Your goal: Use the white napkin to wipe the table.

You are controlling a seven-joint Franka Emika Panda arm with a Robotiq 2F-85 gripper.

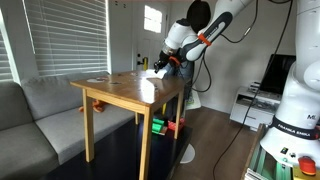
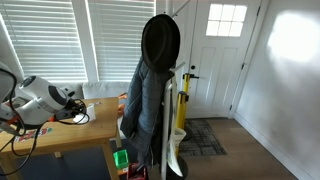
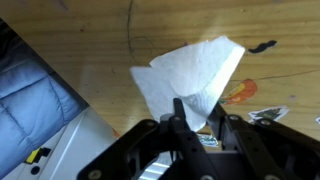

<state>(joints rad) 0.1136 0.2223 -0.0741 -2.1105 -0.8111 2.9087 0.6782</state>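
Gripper (image 3: 200,113) opening at lower edge of napkin (image 3: 190,70), fingers (image 3: 181,108) parted over paper. Napkin fans out toward 12 o'clock from gripper, over table (image 3: 90,30). Jacket (image 3: 30,95) at 9 o'clock. In exterior view gripper (image 1: 160,66) over far table (image 1: 120,92) edge

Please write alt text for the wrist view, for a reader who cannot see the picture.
The gripper holds its jaws parted over a white napkin, just above a wooden table. A grey jacket shows past the table's edge at the left.
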